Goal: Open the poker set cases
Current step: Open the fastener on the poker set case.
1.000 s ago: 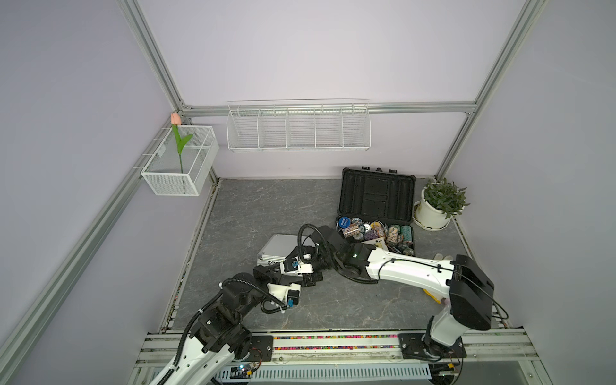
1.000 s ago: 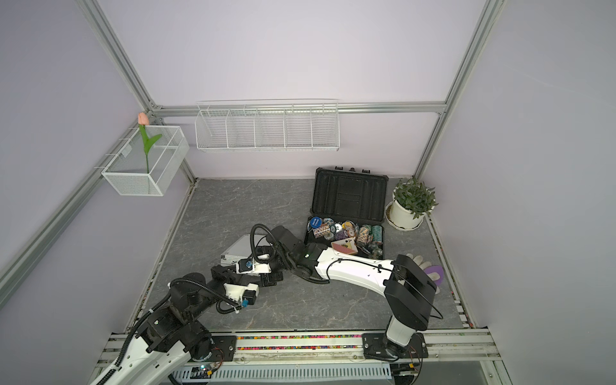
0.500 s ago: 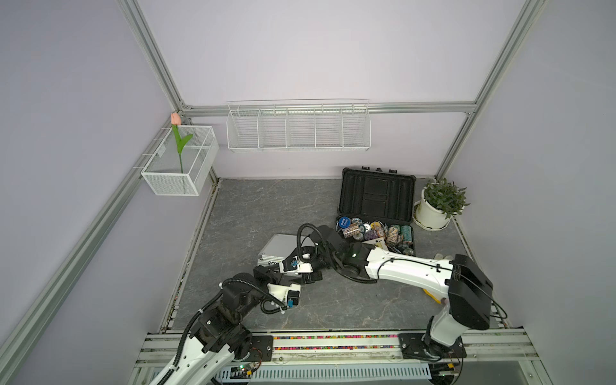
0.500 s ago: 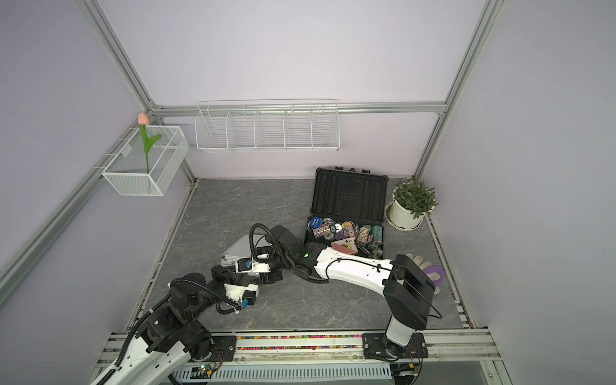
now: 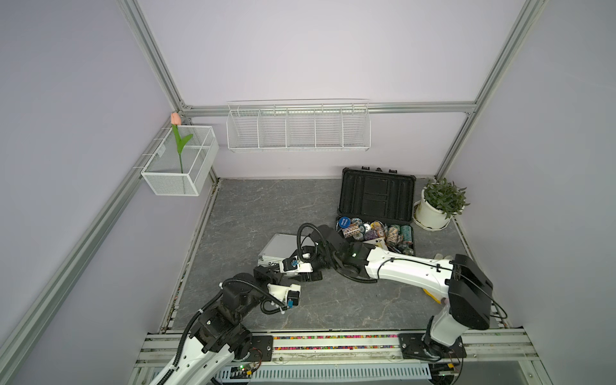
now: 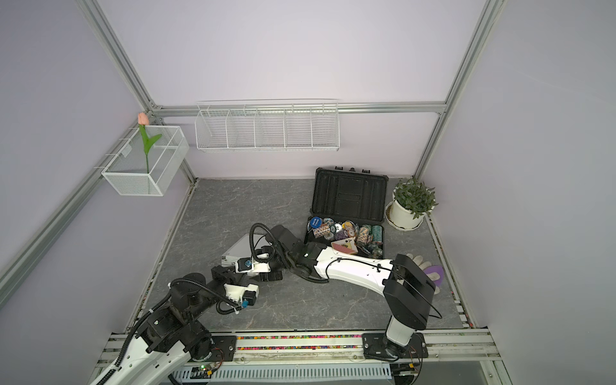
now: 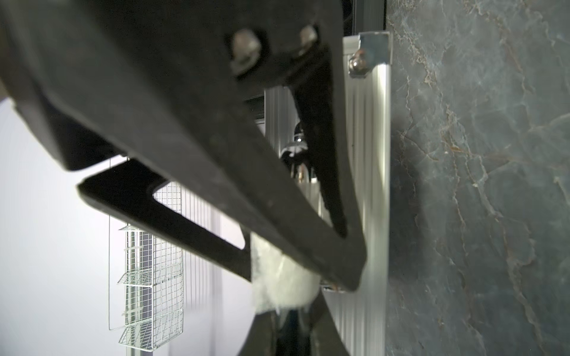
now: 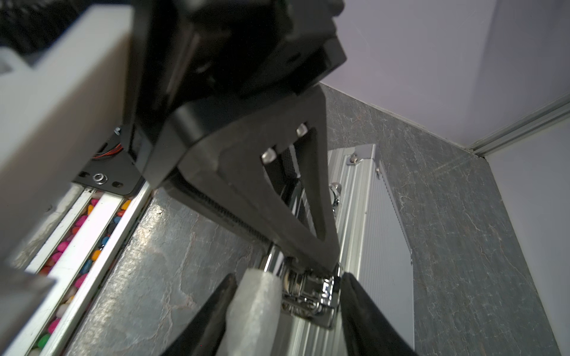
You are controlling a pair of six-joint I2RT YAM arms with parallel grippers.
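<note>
right claw (image 8: 300, 286) straddled the latch (image 8: 311, 297) on the shut silver case (image 5: 278, 248) near the middle; whether it pinched yet i couldn't tell. left claw (image 5: 265, 270), jaws together, rested against the same front edge. i judged the latch wanted a firm pinch, then a flip outward, without dragging the case. black case (image 5: 375, 196) stood open behind.

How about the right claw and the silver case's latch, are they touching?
Cannot tell. In the right wrist view the right claw overlaps the chrome latch on the silver case, but its fingertip hides the meeting point.
</note>
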